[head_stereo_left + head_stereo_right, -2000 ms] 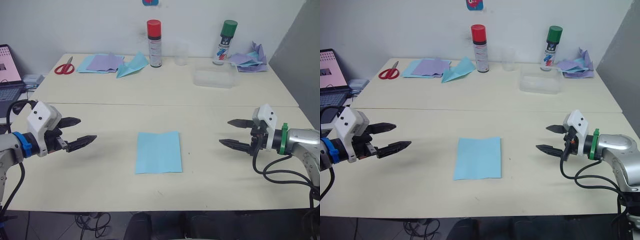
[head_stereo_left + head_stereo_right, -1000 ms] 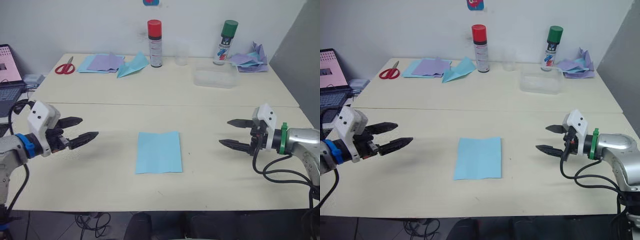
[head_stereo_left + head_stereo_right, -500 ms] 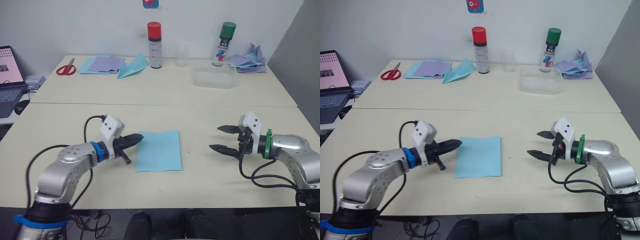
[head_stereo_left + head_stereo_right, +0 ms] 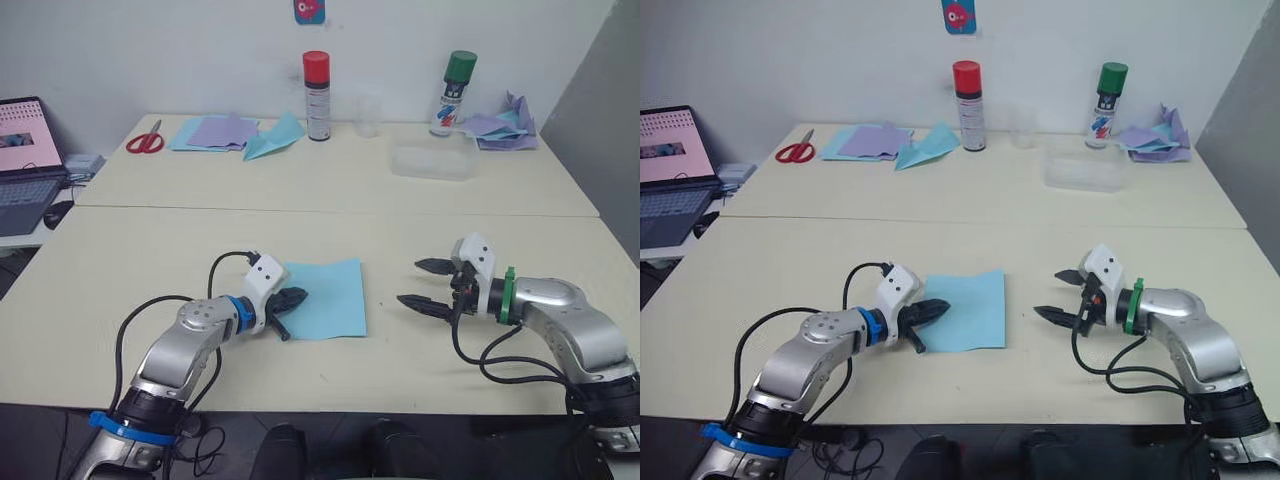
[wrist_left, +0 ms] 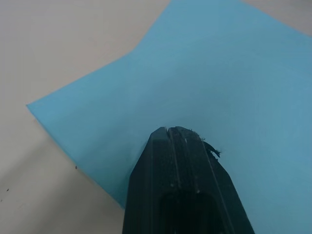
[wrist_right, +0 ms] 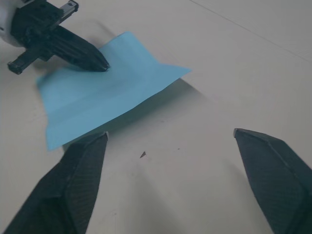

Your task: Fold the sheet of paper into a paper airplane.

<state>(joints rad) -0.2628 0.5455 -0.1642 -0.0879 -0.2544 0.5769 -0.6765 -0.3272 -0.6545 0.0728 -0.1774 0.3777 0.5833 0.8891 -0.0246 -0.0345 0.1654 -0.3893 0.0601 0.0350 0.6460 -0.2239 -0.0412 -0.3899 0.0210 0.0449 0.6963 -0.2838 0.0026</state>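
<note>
The sheet of paper (image 4: 328,297) lies flat on the near table, sky-blue with a lengthwise crease, its right corner slightly lifted in the right wrist view (image 6: 112,83). My left gripper (image 4: 299,297) is shut, and its joined tips rest on the sheet's left part (image 5: 234,87), just inside the edge. Nothing is pinched between its fingers (image 5: 168,141). My right gripper (image 4: 410,283) stands open a short way to the right of the sheet, low over the table, apart from the paper. Its fingertips (image 6: 97,141) frame bare table.
On the far table stand a red-capped spray can (image 4: 316,82), a green-capped spray can (image 4: 455,92), a clear cup (image 4: 367,115) and a clear plastic box (image 4: 432,160). Scissors (image 4: 145,142), lilac sheets (image 4: 225,130), a teal paper dart (image 4: 275,138), crumpled papers (image 4: 500,125). Laptop (image 4: 30,150) at far left.
My left arm has swung in from the left, its gripper has shut, and its tips have come down on the sheet. The right gripper has moved left toward the sheet. The camera has shifted.
</note>
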